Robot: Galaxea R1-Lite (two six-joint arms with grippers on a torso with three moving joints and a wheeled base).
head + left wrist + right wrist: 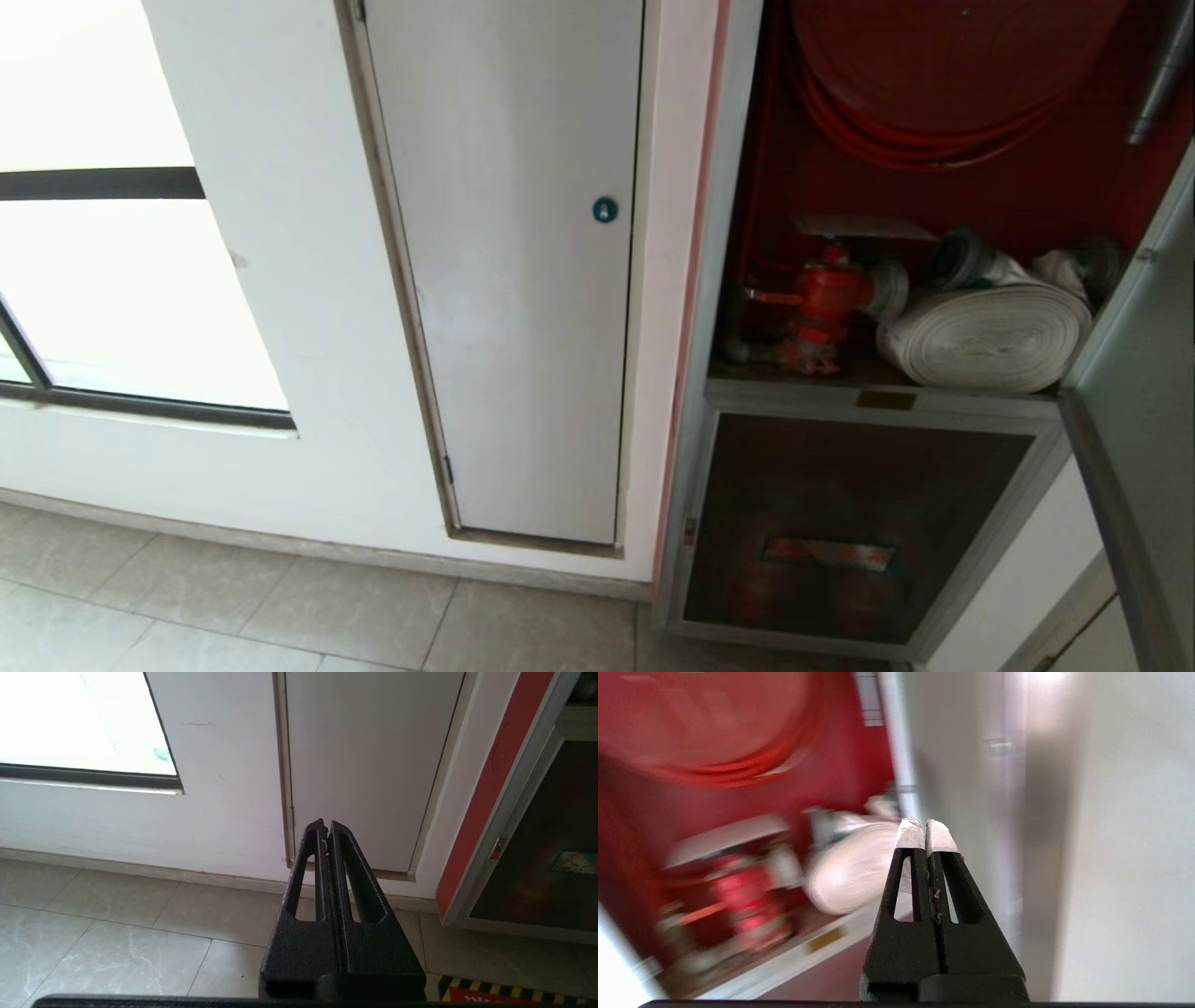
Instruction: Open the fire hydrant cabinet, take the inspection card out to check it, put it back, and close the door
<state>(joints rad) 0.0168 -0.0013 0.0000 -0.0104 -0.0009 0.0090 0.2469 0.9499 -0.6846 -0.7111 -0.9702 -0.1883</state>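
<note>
**Cabinet's open, card not grabbed yet**

So the fire hydrant cabinet (934, 187) is already open: the door (1144, 392) is swung out on the right side of the head view, edge-on toward the camera, standing tall with its long axis running up and down. Inside sit the red hose coil (934, 84) up top, the red valve (826, 303) lower left, and the white rolled hose (990, 331) to its right.

The inspection card (864, 227) looks like the pale flat sheet resting just above the valve, roughly level, long side running left to right along the back of the compartment. The right wrist view shows it too, blurred.

The right gripper (923, 828) is clenched with nothing in it, hanging in front of the opening near the door's inner edge. The left gripper (325, 826) is also pinched closed and empty, parked low by the white panel (523, 280).

Best guess: this is still the door-opening step, with the right gripper pushing the door wider. Next it'd need to spread the fingers, swing left past the rolled hose, and pinch the card's near edge without bumping the valve.
</note>
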